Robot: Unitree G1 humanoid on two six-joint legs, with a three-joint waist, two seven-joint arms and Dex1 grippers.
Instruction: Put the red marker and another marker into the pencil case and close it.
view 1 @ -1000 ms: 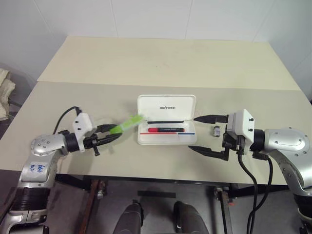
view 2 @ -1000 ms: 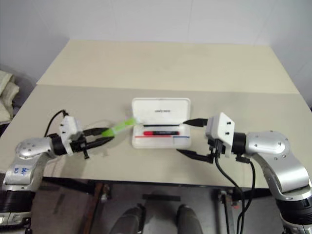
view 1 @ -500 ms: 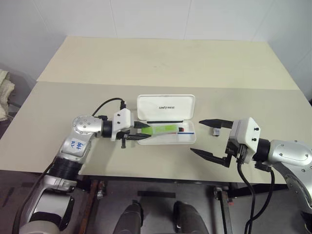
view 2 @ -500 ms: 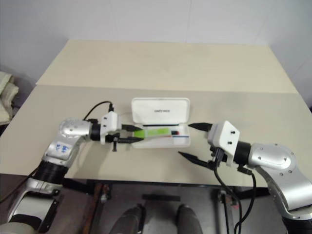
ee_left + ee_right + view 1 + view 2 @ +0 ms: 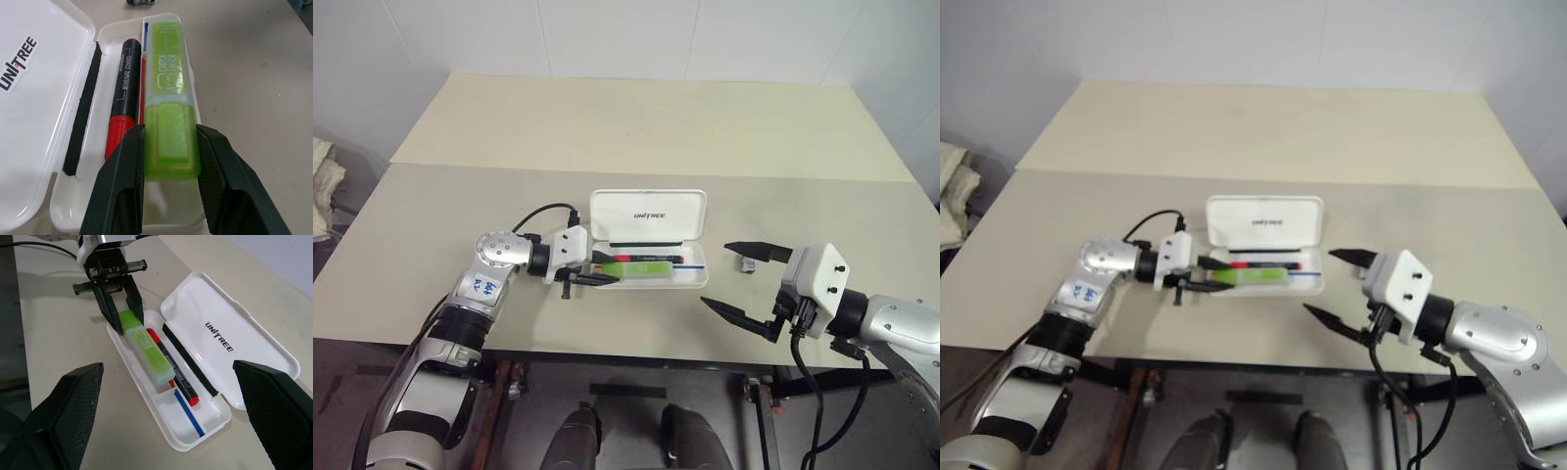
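Left gripper (image 5: 168, 147): its two black fingers are clamped on the cap end of the green highlighter (image 5: 168, 98); the far end reaches into the tray of the pencil case (image 5: 648, 214).
Right gripper (image 5: 744, 287): jaws spread wide and empty, hanging over the counter (image 5: 607, 127) just beside the case's right end.
Red marker (image 5: 124, 98): lies in the tray, close beside the highlighter, on the lid side.
Case: open on the counter, lid laid back flat, lettering up.
Risk on release: the highlighter looks tilted, its held end above the tray wall; let go from there, it may rest on the rim or on the marker and block the lid.
Risk on withdrawal: the fingers straddle the tray's end; pulling back could drag the light case along.
Wrist views add: the left one shows the grip and the markers side by side; the right one shows the blue stripe (image 5: 188, 413).
Head view adds: a small dark object (image 5: 747, 262) on the counter near the right gripper.
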